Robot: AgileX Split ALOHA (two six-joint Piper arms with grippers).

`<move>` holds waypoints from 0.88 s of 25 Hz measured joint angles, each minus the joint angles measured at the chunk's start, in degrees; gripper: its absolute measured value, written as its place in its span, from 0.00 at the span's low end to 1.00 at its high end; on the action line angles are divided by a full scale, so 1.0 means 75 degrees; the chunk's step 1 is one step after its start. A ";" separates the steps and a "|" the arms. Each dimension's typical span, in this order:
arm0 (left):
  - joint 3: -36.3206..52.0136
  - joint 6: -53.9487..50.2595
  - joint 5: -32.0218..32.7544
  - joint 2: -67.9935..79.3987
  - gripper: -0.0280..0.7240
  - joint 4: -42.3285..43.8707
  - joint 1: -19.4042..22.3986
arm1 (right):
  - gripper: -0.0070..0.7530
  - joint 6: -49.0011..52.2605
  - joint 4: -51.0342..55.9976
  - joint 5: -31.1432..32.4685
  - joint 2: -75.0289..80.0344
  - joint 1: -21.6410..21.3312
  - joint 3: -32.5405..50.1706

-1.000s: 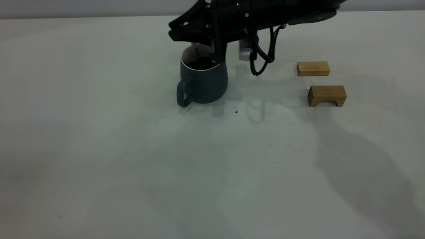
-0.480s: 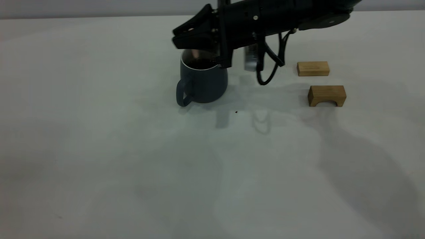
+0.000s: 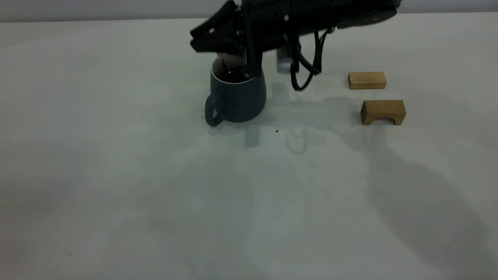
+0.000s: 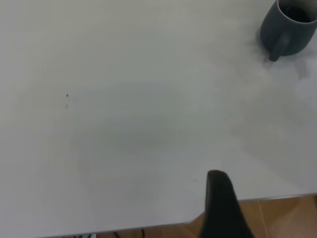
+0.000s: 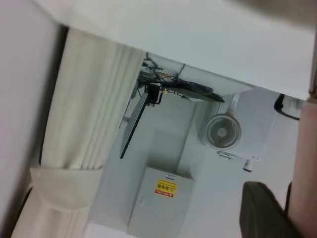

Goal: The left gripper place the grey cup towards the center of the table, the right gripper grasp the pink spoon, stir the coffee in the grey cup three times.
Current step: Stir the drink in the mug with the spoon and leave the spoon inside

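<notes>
One grey cup [image 3: 237, 97] is standing upright on the table [image 3: 155, 186], handle toward the camera's left, holding dark coffee [image 3: 233, 76]. One pink spoon [image 3: 222, 62] is reaching down into it from the right gripper [image 3: 212, 37], which is hanging just above the rim with its fingers pinching the spoon's handle. Two tan wooden blocks, one flat [image 3: 367, 80] and one arched [image 3: 383, 112], are sitting well apart from the cup; one dark finger [image 4: 223, 208] of the left gripper is showing at the table's edge, spread unreadable.

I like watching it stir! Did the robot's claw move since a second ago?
Yes. The right gripper has swung left, away from the wooden blocks, over the cup.
</notes>
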 joint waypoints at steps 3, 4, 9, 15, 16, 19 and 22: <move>0.0000 0.0000 0.0000 0.0000 0.74 0.0000 0.0000 | 0.17 -0.0019 0.0000 -0.0114 0.0000 -0.0007 -0.0199; 0.0000 0.0000 0.0000 0.0000 0.74 0.0000 0.0000 | 0.17 -0.0019 -0.0018 -0.0169 0.0000 -0.0025 -0.0198; 0.0000 0.0000 0.0000 0.0000 0.74 0.0000 0.0000 | 0.17 -0.0004 -0.0238 -0.0348 0.0000 -0.0236 -0.0198; 0.0000 0.0000 0.0000 0.0000 0.74 0.0000 0.0000 | 0.17 0.0116 -0.0532 -0.0575 -0.0013 -0.0335 -0.0198; 0.0000 0.0000 0.0000 0.0000 0.74 0.0000 0.0000 | 0.17 0.0246 -0.0630 -0.0640 -0.0013 -0.0337 -0.0198; 0.0000 0.0000 0.0000 0.0000 0.74 0.0000 0.0000 | 0.17 0.0886 -0.0837 -0.0702 -0.0013 -0.0337 -0.0198; 0.0000 0.0000 0.0000 0.0000 0.74 0.0000 0.0000 | 0.17 0.1593 -0.0864 -0.0540 -0.0013 -0.0260 -0.0198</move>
